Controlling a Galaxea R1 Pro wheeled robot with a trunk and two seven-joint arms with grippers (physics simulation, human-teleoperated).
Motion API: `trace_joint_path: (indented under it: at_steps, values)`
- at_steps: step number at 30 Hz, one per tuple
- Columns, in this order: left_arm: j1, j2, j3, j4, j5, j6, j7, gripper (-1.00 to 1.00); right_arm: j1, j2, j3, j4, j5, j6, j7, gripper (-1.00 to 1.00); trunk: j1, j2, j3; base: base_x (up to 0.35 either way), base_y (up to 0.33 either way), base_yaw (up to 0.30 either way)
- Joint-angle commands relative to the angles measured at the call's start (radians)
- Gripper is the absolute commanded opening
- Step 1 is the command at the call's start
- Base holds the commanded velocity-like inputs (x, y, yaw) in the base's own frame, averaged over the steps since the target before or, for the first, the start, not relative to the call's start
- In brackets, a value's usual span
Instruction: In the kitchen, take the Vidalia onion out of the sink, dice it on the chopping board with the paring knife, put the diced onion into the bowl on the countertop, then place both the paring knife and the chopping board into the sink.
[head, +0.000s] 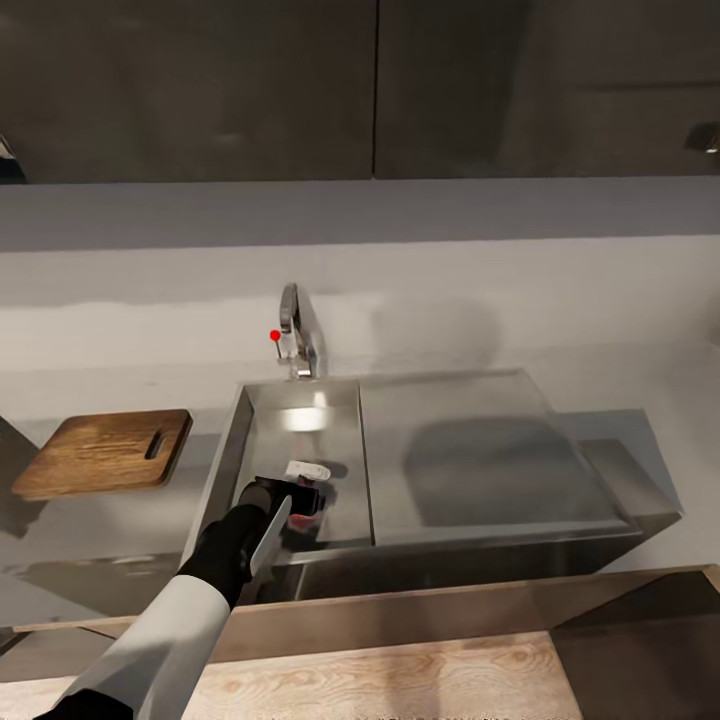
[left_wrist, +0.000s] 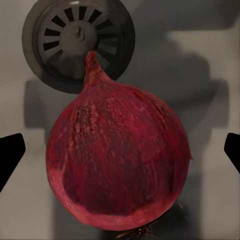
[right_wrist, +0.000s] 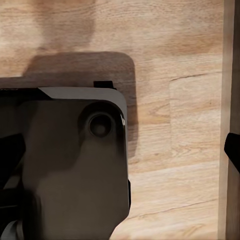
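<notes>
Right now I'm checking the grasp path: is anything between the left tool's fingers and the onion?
Nothing. In the left wrist view the fingertips flank the onion, with bare sink floor in the gaps.

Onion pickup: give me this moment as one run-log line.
phase: reaching for onion | left tool: open, fingers either side of onion, not touching | onion: in sink by drain | board: on counter, bare

A kitchen is shown: a steel sink (head: 300, 440) with tap (head: 296, 340) at centre, a countertop (head: 620, 390), dark cabinets (head: 370, 90) above, a chopping board (head: 105, 452) at left.
</notes>
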Motion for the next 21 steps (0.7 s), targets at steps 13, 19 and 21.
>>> trace_joint_path:
  at_steps: [13, 19, 21]
  values:
    - [-0.001, 0.002, -0.002, -0.005, 0.006, 0.004, 0.008, 1.0, -0.001, 0.0, -0.007, 0.001, 0.011, -0.002, -0.006, 1.0, 0.0, -0.002, -0.012, 0.0, 0.0, 0.0]
    - [-0.001, 0.008, -0.002, -0.009, 0.006, 0.005, 0.008, 1.0, -0.001, 0.0, -0.007, 0.001, 0.011, -0.002, -0.006, 1.0, 0.0, -0.002, -0.012, 0.0, 0.0, 0.0]
    - [-0.001, 0.009, -0.002, -0.01, 0.006, 0.005, 0.008, 1.0, -0.001, 0.0, -0.007, 0.001, 0.011, -0.002, -0.006, 1.0, 0.0, -0.002, -0.012, 0.0, 0.0, 0.0]
